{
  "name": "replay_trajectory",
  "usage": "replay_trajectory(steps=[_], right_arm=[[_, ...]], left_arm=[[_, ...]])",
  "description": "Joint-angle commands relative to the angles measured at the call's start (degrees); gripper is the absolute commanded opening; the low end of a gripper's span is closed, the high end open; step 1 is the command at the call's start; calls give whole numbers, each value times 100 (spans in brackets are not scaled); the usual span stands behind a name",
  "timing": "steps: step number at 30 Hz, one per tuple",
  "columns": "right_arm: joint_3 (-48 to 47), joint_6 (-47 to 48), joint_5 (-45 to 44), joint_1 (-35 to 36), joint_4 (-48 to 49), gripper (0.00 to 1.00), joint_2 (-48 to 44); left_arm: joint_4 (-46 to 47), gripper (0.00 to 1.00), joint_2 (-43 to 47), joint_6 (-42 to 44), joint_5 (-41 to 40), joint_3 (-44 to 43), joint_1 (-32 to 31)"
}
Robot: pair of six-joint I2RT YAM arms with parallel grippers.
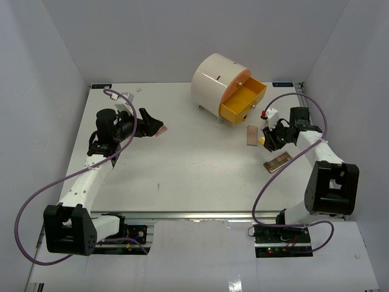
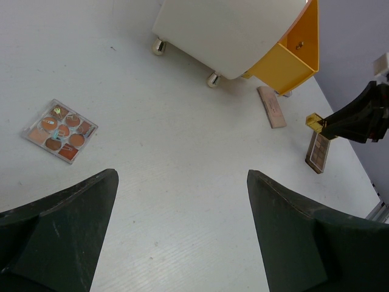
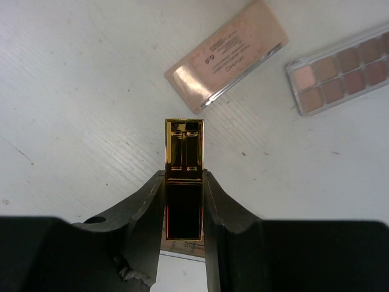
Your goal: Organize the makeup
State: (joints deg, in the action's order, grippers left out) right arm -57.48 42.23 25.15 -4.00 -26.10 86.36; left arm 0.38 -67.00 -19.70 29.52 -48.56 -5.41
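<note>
My right gripper (image 3: 184, 176) is shut on a black-and-gold lipstick tube (image 3: 184, 159) and holds it above the table, gold end forward; it also shows in the top view (image 1: 265, 139). A closed pink palette (image 3: 226, 56) and a long brown eyeshadow palette (image 3: 340, 68) lie on the table beyond it. My left gripper (image 2: 182, 176) is open and empty over bare table. A square clear palette (image 2: 61, 131) with round pans lies to its left, close to the gripper in the top view (image 1: 159, 129). No sponges are in view.
The cream round drawer box (image 1: 214, 82) stands at the back with its yellow drawer (image 1: 243, 102) pulled open towards the right arm. White walls close in the table on three sides. An edge of another flat item shows under my right fingers (image 3: 182, 246).
</note>
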Motion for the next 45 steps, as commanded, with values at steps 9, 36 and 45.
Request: replay_trajectory(steps=[9, 36, 45], right_arm=[[-965, -740, 1096, 130, 24, 17, -1003], [-2907, -3292, 122, 1190, 2753, 23, 1204], [-2900, -3256, 174, 1225, 2768, 47, 1426]], left_arm=[[-6, 98, 138, 72, 19, -58, -1], [-10, 98, 70, 160, -110, -84, -4], [-12, 98, 4, 152, -103, -84, -4]])
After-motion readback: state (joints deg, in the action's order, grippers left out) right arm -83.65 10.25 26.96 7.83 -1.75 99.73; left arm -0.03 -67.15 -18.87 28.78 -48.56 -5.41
